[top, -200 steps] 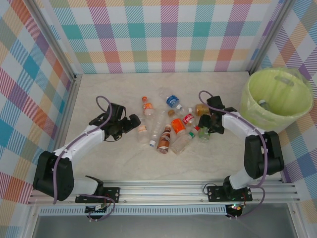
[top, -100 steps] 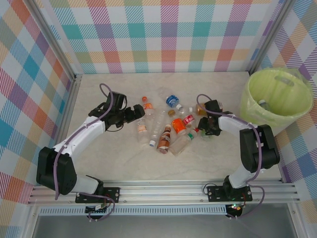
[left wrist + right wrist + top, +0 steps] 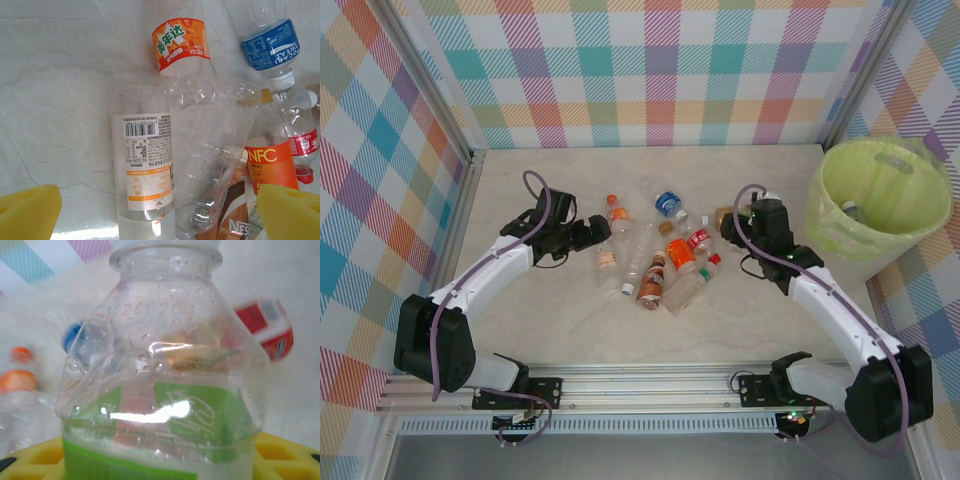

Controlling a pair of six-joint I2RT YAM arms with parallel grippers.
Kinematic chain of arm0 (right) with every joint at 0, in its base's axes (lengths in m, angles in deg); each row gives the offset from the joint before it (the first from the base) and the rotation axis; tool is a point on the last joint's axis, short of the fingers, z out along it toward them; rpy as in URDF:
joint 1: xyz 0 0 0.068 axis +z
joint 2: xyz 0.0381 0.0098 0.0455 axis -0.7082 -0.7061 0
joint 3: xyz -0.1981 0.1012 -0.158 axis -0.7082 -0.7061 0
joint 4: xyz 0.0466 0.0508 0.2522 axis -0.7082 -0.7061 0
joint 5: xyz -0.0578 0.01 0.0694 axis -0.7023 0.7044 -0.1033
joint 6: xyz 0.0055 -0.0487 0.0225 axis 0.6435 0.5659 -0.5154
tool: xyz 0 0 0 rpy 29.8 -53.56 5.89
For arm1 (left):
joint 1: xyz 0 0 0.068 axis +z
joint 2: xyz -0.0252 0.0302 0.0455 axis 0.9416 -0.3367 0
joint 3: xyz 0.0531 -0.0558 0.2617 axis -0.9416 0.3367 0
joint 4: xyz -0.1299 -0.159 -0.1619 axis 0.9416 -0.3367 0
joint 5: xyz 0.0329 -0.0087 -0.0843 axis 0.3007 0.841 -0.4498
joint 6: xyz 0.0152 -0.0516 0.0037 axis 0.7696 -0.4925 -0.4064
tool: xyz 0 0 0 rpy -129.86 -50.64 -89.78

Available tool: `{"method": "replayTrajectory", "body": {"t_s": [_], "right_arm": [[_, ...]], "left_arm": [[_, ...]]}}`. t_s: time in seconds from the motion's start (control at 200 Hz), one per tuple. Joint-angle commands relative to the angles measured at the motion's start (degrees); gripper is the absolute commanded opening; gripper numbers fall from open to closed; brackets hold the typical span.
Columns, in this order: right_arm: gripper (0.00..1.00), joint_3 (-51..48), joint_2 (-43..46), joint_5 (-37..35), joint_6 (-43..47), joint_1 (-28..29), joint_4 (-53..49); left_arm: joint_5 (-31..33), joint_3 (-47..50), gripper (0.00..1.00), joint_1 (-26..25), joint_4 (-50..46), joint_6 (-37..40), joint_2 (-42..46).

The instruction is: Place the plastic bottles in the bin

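The bench (image 3: pixel 540 320) carries the lime-green bin (image 3: pixel 835 228) at its right edge, with one bottle (image 3: pixel 853 210) showing inside it. Most of the plastic bottles (image 3: pixel 650 262) lie heaped mid-bench, well apart from the bin, so the job looks barely begun. The left gripper (image 3: pixel 597 232) hangs at the heap's left side, jaws wide. The right gripper (image 3: pixel 732 228), at the heap's right side, has its jaws clamped on a green-labelled bottle (image 3: pixel 160 405).

Pastel plaid wall panels (image 3: pixel 660 70) on three sides; pale marble-look tabletop (image 3: pixel 570 330); aluminium rail (image 3: pixel 650 385) near edge; light even, probably overhead.
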State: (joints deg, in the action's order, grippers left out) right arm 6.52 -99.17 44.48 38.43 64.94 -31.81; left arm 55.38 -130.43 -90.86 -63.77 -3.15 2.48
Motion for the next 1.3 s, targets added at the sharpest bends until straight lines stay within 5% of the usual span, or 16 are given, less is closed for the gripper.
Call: {"method": "replayTrajectory", "body": {"t_s": [0.0, 0.195, 0.495, 0.65, 0.795, 0.98, 1.295], "right_arm": [[0.58, 2.83, 3.44, -0.13, 5.85, -0.02, 4.38], [0.58, 11.79, 6.03, -10.36, 13.02, -0.10, -0.43], [0.59, 14.23, 9.85, -25.64, 25.62, -3.99, 11.47], [0.61, 19.29, 8.32, -24.03, 25.83, -11.50, 6.46], [0.63, 26.22, 3.36, -13.27, 22.47, -21.40, -6.88], [0.64, 31.92, -3.45, -12.38, 21.45, -28.29, -14.01], [0.67, 32.39, -9.32, -6.88, 20.59, -31.93, -17.56]], "left_arm": [[0.76, -0.08, 1.00, 0.93, -0.46, 0.26, 0.21], [2.51, -0.11, 1.00, 0.93, -0.83, 0.66, 0.97], [5.16, -0.31, 1.00, 0.92, -1.85, 1.15, 1.77], [5.88, -0.44, 1.00, 0.93, -1.98, 1.62, 2.07], [6.32, -0.94, 1.00, 0.92, -2.76, 1.91, 2.27], [6.73, -1.34, 1.00, 0.93, -3.24, 2.30, 3.01], [6.91, -1.49, 1.00, 0.93, -3.57, 2.36, 2.78]]}}
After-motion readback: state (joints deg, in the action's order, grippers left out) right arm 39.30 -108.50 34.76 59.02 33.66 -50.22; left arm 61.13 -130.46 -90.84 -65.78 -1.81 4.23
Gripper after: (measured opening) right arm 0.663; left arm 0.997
